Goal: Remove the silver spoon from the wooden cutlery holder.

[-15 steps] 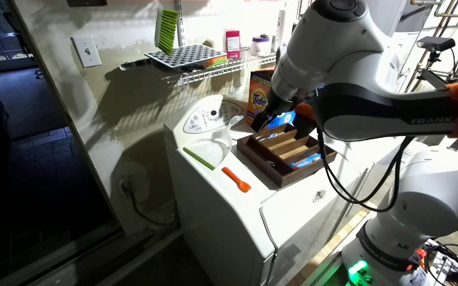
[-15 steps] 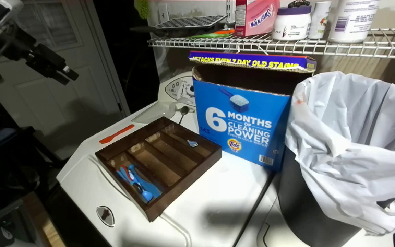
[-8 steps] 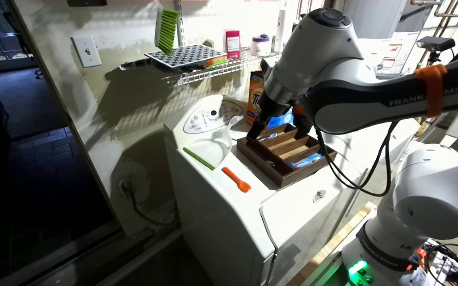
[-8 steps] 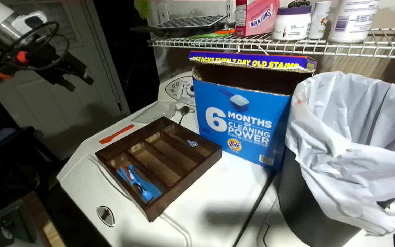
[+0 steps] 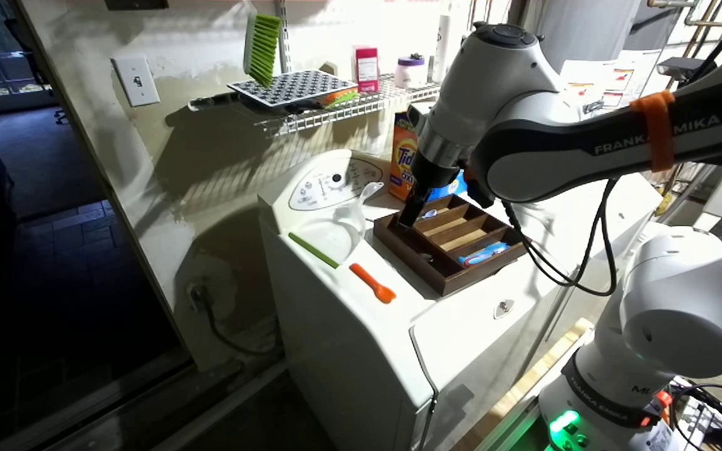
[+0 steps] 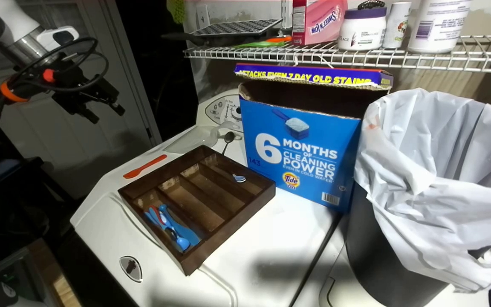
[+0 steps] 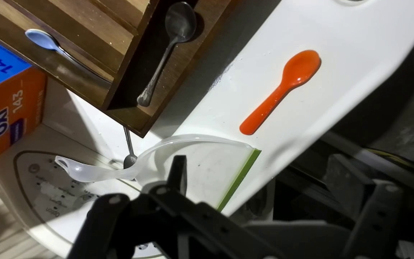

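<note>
– When the hand (image 6: pixel 106 114) was checked in an exterior view, how were the fingers found to be set?

– Spread wide, with a gap shown between them. The whole thing was held up in the air, angled downward and seen well apart from the wooden cutlery holder (image 6: pixel 232 226).

– So had the silver spoon (image 7: pixel 177 35) been lifted out, or nah?

– Nope, it was left lying in the crosswise compartment at one end of the holder, shown best in the wrist view, with its handle tip tucked near the corner. Another metal spoon (image 7: pixel 49 43), kinda bluish in the bowl, was laid in the compartment nearest the Tide box (image 6: pixel 301 149), and some blue utensils (image 6: pixel 181 230) were bunched up in the one farthest from it.

– Ok, and what else was parked on the bench (image 7: pixel 336 32)?

– An orange spoon (image 7: pixel 284 86) was laid flat, apart from the holder. A clear scoop (image 7: pixel 203 165) with a green edge was set down near it, and a third metal spoon (image 6: pixel 229 137) was spotted just outside the holder, partly hidden. That Tide box was stood right by the holder too, though whether they were touching couldn't be told.
</note>
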You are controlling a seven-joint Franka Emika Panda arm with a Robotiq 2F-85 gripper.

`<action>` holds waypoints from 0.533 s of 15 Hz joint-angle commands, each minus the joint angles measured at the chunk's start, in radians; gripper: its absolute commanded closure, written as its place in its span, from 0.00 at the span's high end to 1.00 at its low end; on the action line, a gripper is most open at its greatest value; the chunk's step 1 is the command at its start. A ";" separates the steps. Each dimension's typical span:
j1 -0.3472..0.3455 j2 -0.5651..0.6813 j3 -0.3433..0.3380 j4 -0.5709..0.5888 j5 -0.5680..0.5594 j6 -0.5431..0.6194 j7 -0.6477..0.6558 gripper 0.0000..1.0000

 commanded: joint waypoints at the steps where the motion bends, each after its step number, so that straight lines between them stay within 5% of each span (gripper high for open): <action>1: -0.010 0.016 0.003 0.001 -0.005 -0.008 -0.017 1.00; 8: -0.039 0.102 -0.033 -0.001 -0.080 -0.054 -0.165 1.00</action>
